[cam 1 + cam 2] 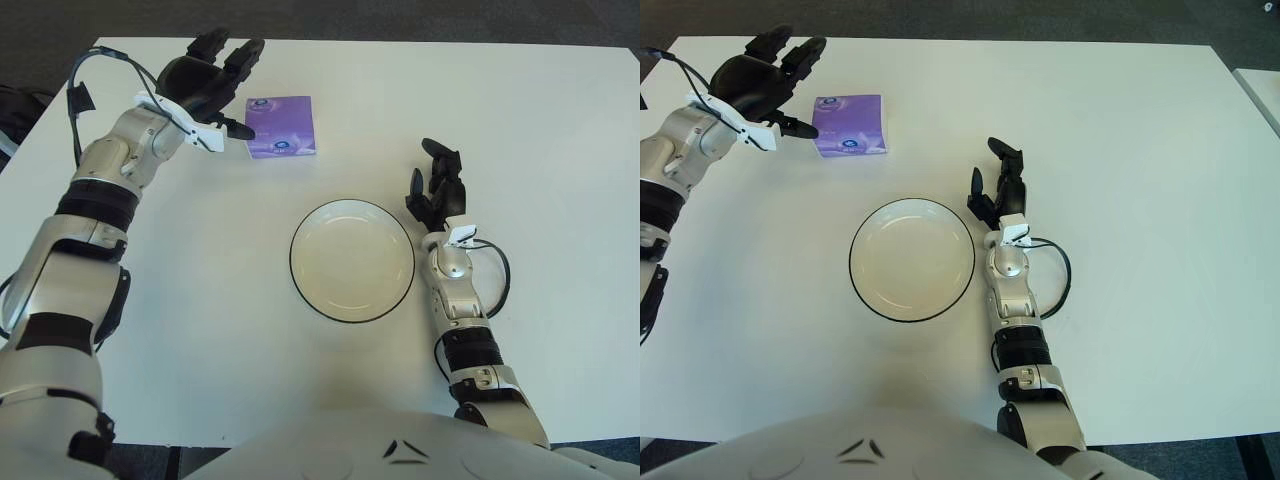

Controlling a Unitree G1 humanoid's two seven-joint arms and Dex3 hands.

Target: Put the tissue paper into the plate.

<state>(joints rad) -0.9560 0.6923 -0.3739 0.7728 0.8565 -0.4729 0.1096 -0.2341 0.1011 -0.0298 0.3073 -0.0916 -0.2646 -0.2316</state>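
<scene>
While the purple tissue pack (282, 127) lies flat on the white table (520, 120), nothing grips it. It sits up toward the far left part of the tabletop, at about eleven o'clock from the plate (352, 260) and well apart from it. A round printed mark shows on its near end, and its top face looks glossy.

The left hand (208, 82) is just beside the pack, at its nine o'clock. The dark fingers (243, 57) are spread and relaxed, reaching out past the pack's far left corner, and the thumb points toward the pack's left edge. I cannot tell whether the thumb tip touches the wrapper; the hand holds nothing. The silver forearm runs back from it toward seven o'clock, with a black cable looping above the wrist.

The plate is white with a thin dark rim, sitting near the middle of the table, and nothing lies in it.

The right hand (437, 185) shows just beside the plate, at about two o'clock from its centre, close to the rim but apart from it. Its fingers point away toward twelve o'clock, loosely extended and holding nothing. Its forearm stretches back toward five o'clock along the plate's right side.
</scene>
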